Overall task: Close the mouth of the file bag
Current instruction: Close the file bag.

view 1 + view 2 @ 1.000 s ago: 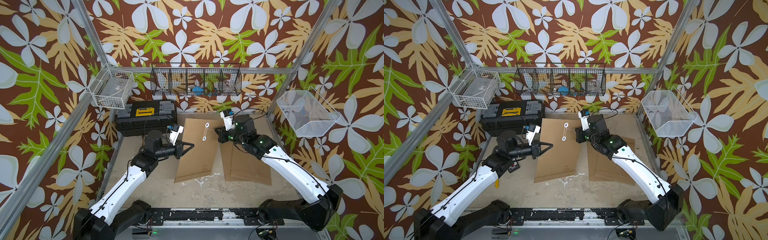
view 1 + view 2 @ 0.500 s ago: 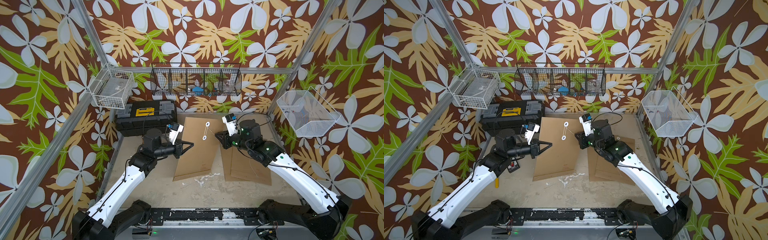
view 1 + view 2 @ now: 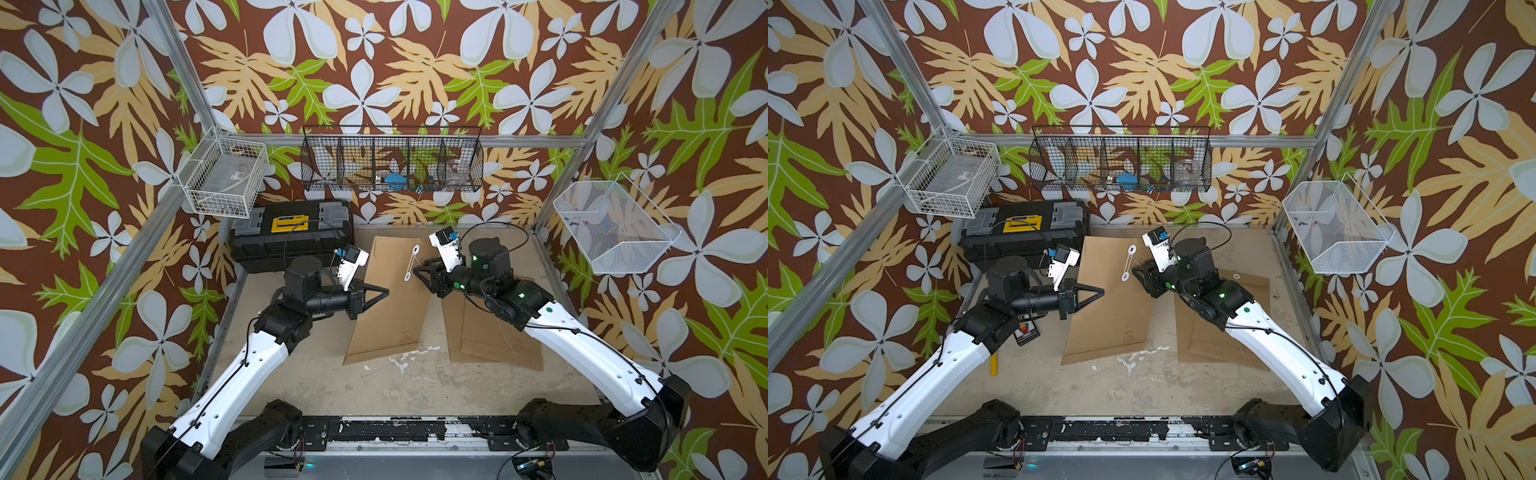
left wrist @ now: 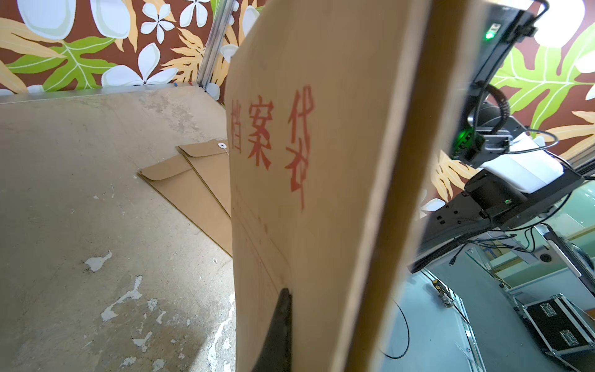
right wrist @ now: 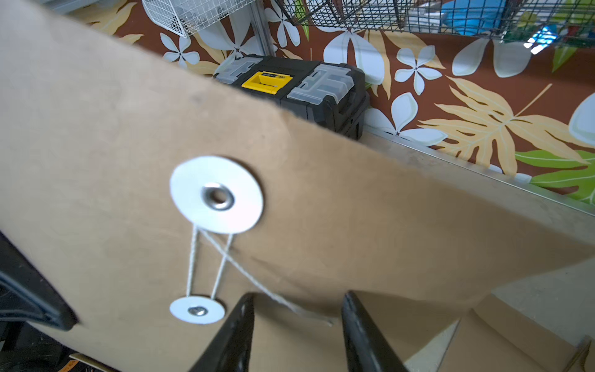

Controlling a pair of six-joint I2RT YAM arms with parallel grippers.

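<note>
Two hands on my screens, and they stand differently. My left hand (image 3: 383, 291) is pinched tight on the left edge of the file bag (image 3: 386, 320), holding it at a tilt over the desk (image 3: 415, 386). In its wrist view one black finger (image 4: 279, 325) lies against the printed face. My right hand (image 5: 296, 331) sits just off the bag's right edge with its fingers parted and nothing clamped; the loose tail of the string (image 5: 191, 261) trails toward the gap between them. That string is looped between the farther white disc (image 5: 216, 195) and the nearer white disc (image 5: 197, 310). Beyond, the desk is scuffed and paint-flecked, with two more brown envelopes (image 3: 494, 340) lying flat under the right arm. Further back – a black toolbox (image 3: 291, 235), then a black wire rack (image 3: 392, 164) on the floral wall (image 3: 374, 62).
</note>
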